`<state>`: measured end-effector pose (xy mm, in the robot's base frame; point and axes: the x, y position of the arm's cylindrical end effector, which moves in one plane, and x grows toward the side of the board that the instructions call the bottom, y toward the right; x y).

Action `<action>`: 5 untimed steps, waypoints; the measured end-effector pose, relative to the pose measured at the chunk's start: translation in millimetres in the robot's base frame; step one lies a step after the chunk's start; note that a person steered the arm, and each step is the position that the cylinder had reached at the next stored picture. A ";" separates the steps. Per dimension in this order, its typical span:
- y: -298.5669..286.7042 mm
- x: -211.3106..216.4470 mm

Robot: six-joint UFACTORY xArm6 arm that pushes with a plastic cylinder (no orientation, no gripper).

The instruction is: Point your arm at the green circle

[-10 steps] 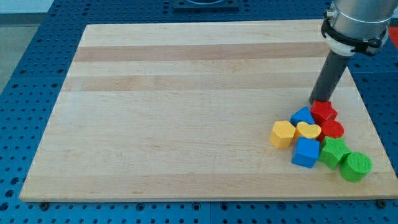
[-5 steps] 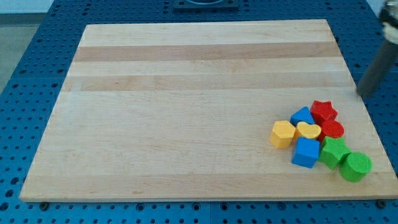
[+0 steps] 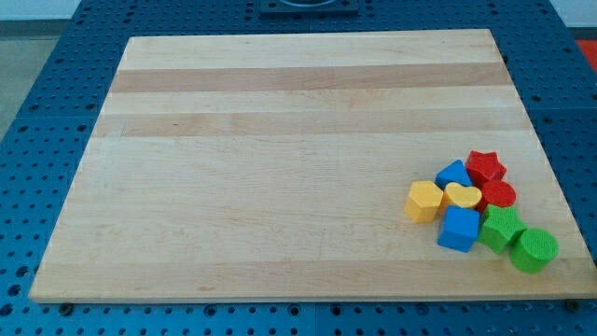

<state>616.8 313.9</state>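
Note:
The green circle (image 3: 534,250) is a green cylinder at the view's bottom right, near the board's right edge. It touches a green star-like block (image 3: 502,227) on its upper left. The rod and my tip do not show in this frame, so their place relative to the blocks cannot be told.
A tight cluster lies left and above the green circle: a blue cube (image 3: 458,229), a yellow heart (image 3: 463,196), a yellow hexagon (image 3: 423,201), a blue triangle (image 3: 454,174), a red star (image 3: 486,166) and a red cylinder (image 3: 498,195). The wooden board (image 3: 280,159) sits on a blue pegboard.
The rod stood by the red star, moved off to the view's right, and has now left the view. The blocks have not moved.

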 end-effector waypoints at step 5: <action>-111.4 1.2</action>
<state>618.0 202.5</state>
